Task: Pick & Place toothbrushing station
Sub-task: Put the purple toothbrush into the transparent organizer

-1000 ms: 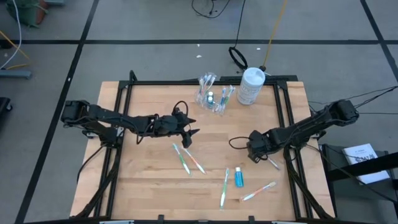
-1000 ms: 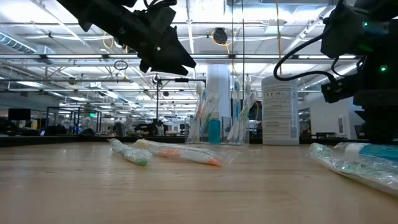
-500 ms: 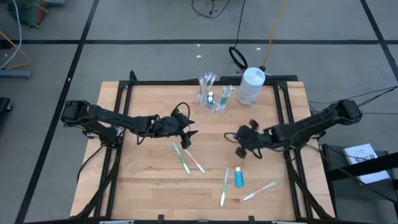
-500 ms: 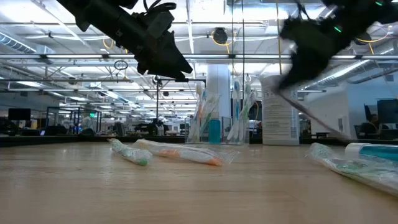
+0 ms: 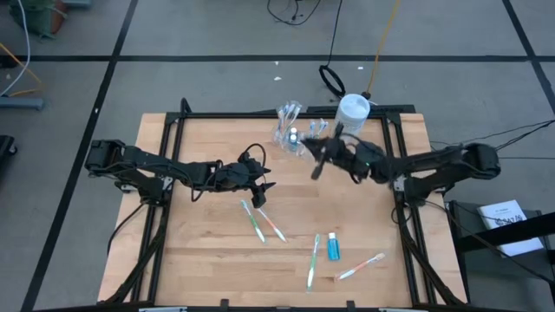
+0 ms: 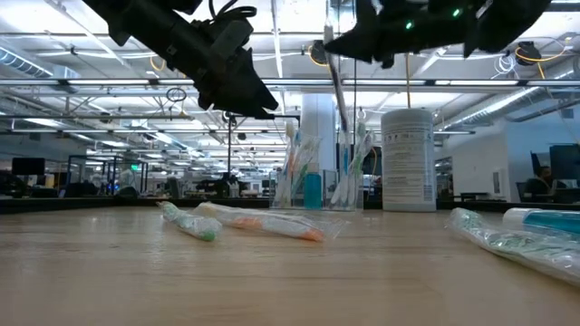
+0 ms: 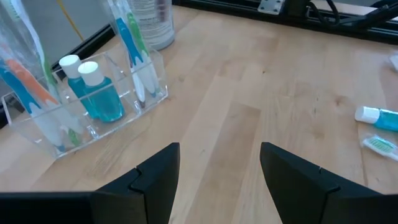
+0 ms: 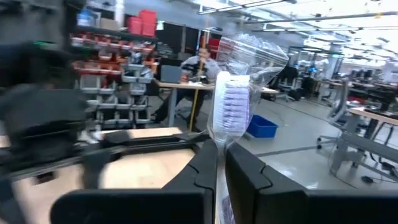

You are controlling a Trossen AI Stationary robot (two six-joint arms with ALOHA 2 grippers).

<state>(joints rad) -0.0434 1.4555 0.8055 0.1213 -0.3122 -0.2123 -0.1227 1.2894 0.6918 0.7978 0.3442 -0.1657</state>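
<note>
The clear plastic holder (image 5: 297, 134) stands at the table's far middle with toothbrushes and blue tubes in it; it also shows in the left wrist view (image 7: 93, 93) and the low view (image 6: 322, 177). My right gripper (image 5: 319, 156) is high above the table, just right of the holder, shut on a wrapped toothbrush (image 8: 230, 106). My left gripper (image 5: 263, 185) hovers open and empty left of centre, above two wrapped toothbrushes (image 5: 260, 223) that lie flat on the table. Two more toothbrushes (image 5: 313, 260) (image 5: 360, 267) and a blue toothpaste tube (image 5: 333, 248) lie near the front. My right gripper pinches the wrapped toothbrush between its two fingers, just below the head with purple bristles (image 8: 229, 134), which sticks out past the fingertips inside the clear wrapper. The brush is lifted clear of the table, and its slim shaft (image 6: 336, 86) hangs nearly upright below the gripper.
A white round bottle with a lid (image 5: 350, 119) stands right of the holder at the far edge. A black frame (image 5: 260, 115) runs around the table. Bare wood lies at the table's near left (image 5: 199, 260).
My right gripper has risen from the table's right side with a wrapped toothbrush and swung toward the far edge and the left, up to the holder, turning as it went. The toothbrush has been lifted clear of the table.
</note>
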